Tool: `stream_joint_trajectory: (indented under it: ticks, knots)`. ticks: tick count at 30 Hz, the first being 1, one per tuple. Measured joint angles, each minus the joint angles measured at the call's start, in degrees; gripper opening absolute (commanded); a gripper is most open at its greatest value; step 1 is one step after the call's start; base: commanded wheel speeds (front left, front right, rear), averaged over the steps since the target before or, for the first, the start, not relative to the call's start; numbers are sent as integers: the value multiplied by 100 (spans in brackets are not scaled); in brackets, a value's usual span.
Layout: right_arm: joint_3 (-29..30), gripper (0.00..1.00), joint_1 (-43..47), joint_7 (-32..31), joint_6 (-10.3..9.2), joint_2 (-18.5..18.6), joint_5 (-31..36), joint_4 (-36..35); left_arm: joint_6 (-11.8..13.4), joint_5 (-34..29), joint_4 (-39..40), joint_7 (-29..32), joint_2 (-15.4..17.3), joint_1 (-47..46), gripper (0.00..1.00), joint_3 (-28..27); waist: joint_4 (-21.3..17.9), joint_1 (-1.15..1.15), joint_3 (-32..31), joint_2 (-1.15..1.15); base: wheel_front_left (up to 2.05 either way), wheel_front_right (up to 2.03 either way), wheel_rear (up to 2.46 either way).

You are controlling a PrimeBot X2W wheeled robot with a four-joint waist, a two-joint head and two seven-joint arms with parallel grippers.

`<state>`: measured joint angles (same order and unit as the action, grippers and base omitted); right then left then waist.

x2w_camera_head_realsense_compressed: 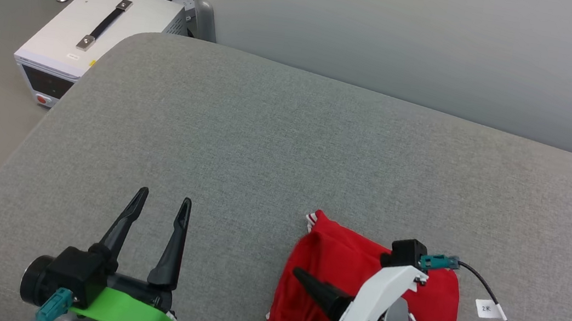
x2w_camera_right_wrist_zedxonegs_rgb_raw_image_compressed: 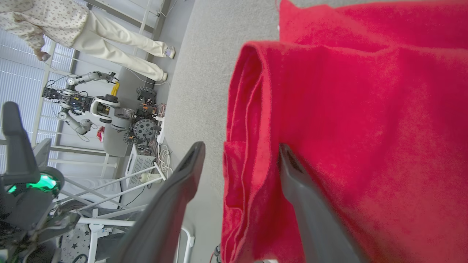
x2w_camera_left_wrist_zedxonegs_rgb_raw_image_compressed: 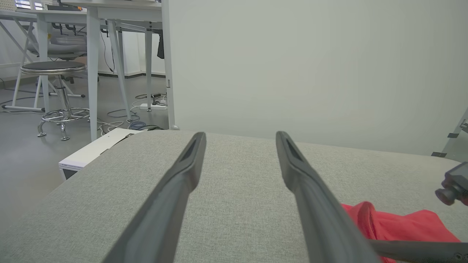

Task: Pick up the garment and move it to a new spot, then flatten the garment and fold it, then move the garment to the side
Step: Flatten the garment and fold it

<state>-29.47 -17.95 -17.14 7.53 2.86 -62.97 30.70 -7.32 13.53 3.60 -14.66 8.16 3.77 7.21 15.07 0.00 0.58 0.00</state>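
As garment (x2w_camera_head_realsense_compressed: 327,265) rests, box (x2w_camera_head_realsense_compressed: 98,31) flanks cushion (x2w_camera_head_realsense_compressed: 266,141).

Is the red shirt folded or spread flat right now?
Folded. The small red jersey T-shirt lies as a compact bundle on the grey cushion; the right wrist view shows stacked layers along its edge.
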Motion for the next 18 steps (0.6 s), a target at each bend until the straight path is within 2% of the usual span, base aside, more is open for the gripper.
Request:
stream_joint_trajectory:
  ticks: [4, 9, 13, 18]
  knots:
    - [-377, 100, -99, 34, 0, -23, -546, -144, 0, 0, -8, 0, 0, 0, 100, 20, -40, 0, -49, 0, 0, 0, 0]
    - [-426, 100, -371, 313, 0, -15, -370, -48, 0, 0, -10, 0, -1, 2, 100, 22, -111, 0, -117, 0, 0, 0, 0]
    - [-461, 100, -639, 660, 0, 113, 569, -123, 0, 12, -16, 0, -1, 19, 100, 0, -208, 0, -164, 0, 0, 0, 0]
    - [-301, 100, -816, 1210, 0, 780, 1971, -553, 0, 66, -35, 0, -21, 37, 100, -32, -384, 0, -204, 0, 0, 0, 0]
